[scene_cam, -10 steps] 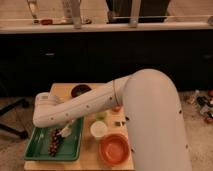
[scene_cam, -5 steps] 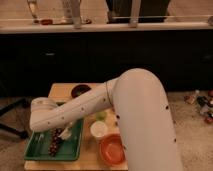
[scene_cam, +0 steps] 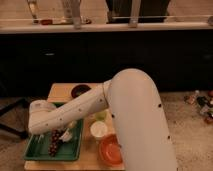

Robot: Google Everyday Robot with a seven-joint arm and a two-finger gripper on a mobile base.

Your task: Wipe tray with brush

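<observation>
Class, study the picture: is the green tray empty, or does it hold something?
Not empty. A dark grape bunch lies in the tray, and the gripper hangs over it beside the grapes.

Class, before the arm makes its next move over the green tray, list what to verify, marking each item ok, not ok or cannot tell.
1. Tool over the tray: ok, it hangs low above the tray.
2. Brush held in the tool: cannot tell, the arm hides it.
3. Tray free of loose items: not ok, a dark grape bunch lies in it.
4. Tray flat on the table: ok.
5. Orange bowl and white cup outside the tray: ok, both stand on the table beside it.
</observation>
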